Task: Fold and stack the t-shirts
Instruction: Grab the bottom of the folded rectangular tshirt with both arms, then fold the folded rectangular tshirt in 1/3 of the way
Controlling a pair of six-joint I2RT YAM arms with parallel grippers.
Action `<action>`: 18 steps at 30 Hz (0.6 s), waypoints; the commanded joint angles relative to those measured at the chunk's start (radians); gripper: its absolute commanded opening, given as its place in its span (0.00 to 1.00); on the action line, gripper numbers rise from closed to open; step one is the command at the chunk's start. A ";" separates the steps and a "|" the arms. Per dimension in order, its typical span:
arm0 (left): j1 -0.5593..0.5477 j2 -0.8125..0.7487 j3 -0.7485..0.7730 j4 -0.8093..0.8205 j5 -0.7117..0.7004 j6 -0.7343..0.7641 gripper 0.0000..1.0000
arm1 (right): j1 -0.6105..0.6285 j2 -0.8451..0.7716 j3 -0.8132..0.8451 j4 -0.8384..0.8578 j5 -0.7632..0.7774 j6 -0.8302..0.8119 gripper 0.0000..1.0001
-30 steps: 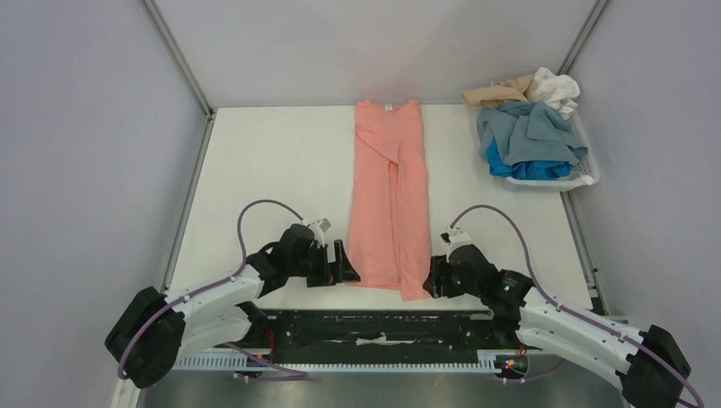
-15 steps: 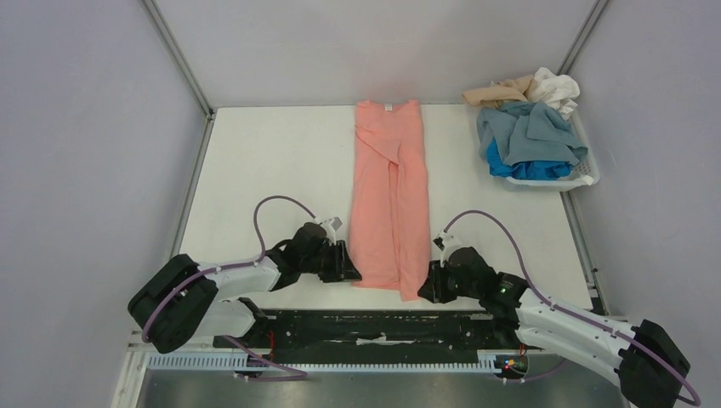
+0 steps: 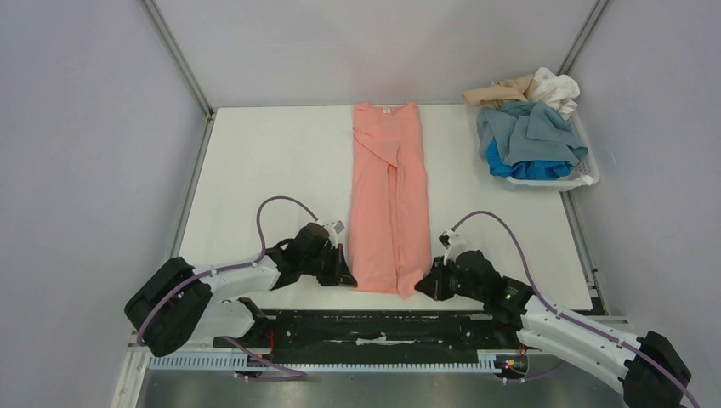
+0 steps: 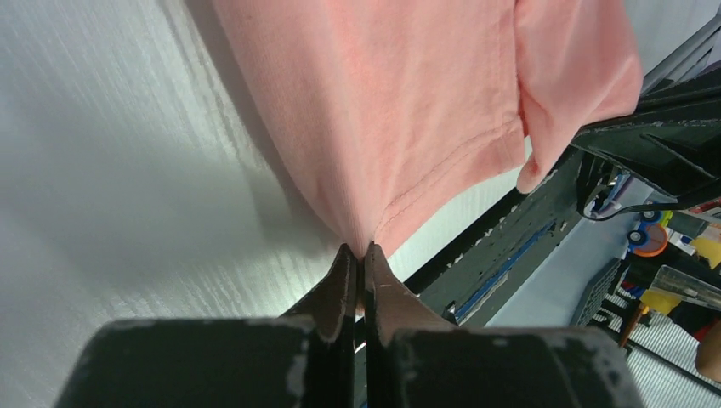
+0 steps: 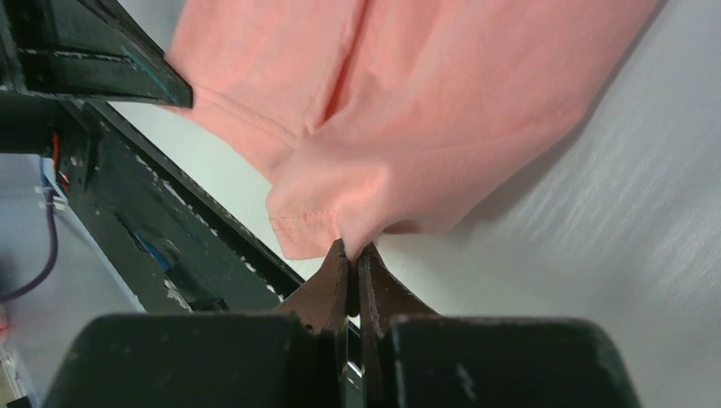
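A salmon-pink t-shirt (image 3: 389, 195) lies as a long narrow strip down the middle of the white table, neck at the far end. My left gripper (image 3: 347, 277) is shut on its near left hem corner (image 4: 361, 240). On the other side my right gripper (image 3: 422, 286) pinches the near right hem corner (image 5: 350, 235), jaws shut on the cloth. Both corners are drawn up slightly into the fingertips. More t-shirts, grey-blue (image 3: 529, 132), bright blue (image 3: 531, 170), beige (image 3: 497, 92) and white (image 3: 557, 87), are heaped at the back right.
A white plastic basket (image 3: 587, 177) holds the heap of shirts beside the right wall. The black rail (image 3: 383, 327) with the arm bases runs along the near table edge. Grey walls close in on the left, back and right.
Both grippers have shut on the pink shirt's near hem corners. The left arm lowered and slid in; the right gripper moved left, drawing the right corner inward.
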 commanded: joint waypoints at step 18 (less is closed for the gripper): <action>0.139 0.230 0.480 -0.016 -0.003 -0.017 0.02 | -0.033 0.319 0.360 0.224 0.461 -0.174 0.00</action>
